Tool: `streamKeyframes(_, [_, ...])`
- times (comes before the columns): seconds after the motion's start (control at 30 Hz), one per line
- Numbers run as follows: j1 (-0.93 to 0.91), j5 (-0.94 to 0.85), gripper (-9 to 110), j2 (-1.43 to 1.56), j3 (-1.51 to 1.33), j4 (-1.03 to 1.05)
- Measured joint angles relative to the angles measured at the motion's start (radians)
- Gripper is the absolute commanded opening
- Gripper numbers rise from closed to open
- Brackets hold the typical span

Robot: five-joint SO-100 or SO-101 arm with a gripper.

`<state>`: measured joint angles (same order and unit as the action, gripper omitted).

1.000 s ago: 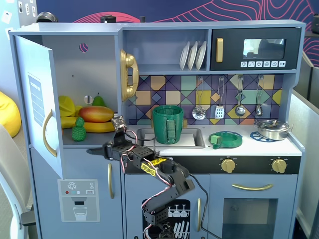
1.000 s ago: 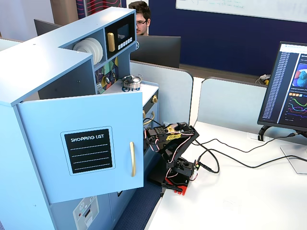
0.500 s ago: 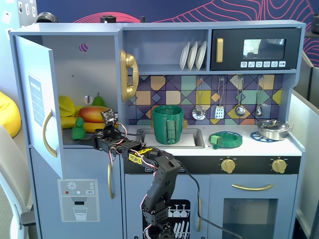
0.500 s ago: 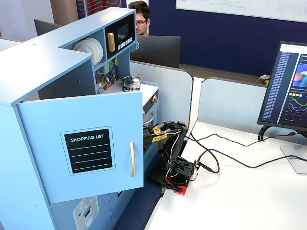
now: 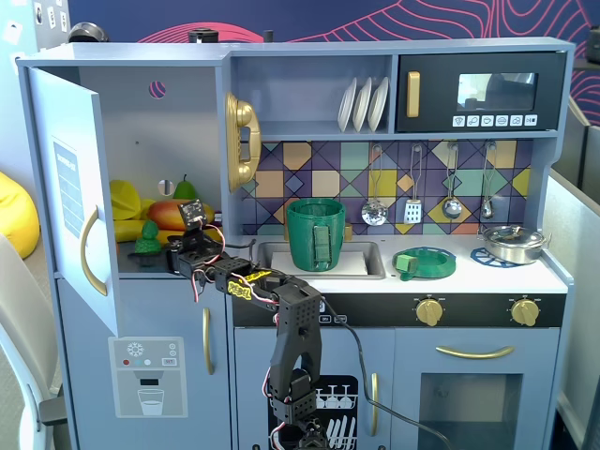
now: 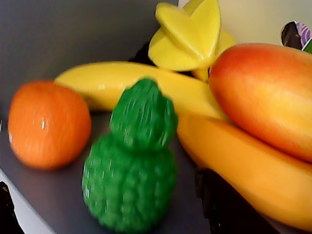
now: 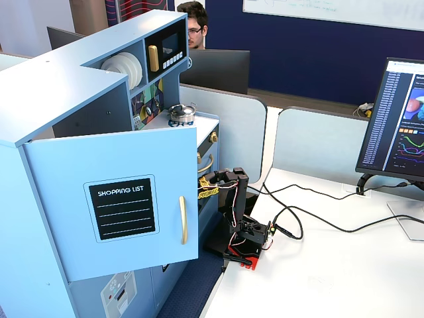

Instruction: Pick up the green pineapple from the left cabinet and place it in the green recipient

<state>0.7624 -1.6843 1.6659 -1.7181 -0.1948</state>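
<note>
right in front of the wrist camera, dead centre, sits the green pineapple point(image 6: 132, 168), upright on the left cabinet point(image 5: 183, 122) shelf, long axis vertical, leafy top up. bumpy hard plastic, should grip ok. gripper point(image 5: 178, 246) is just short of it; the jaws are about three-quarters open. behind the pineapple: pebbly orange point(image 6: 48, 124), smooth banana point(image 6: 117, 85), glossy mango point(image 6: 265, 95). the green recipient point(image 5: 315, 232) is off right of the pineapple in a fixed view.

arm point(image 5: 292, 323): black segments | red-white-black cables | yellow labels | red base
</note>
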Motion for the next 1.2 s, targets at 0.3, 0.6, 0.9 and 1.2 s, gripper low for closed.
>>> streamKeyframes(0.3, [-0.002,0.063,44,-0.106,0.115,0.011])
streamKeyframes(0.6, [-0.002,0.080,43,-0.183,0.170,0.023])
streamKeyframes(0.9, [-0.002,0.115,22,-0.304,0.321,0.061])
streamKeyframes(1.2, [-0.002,0.130,0,-0.313,0.373,0.127])
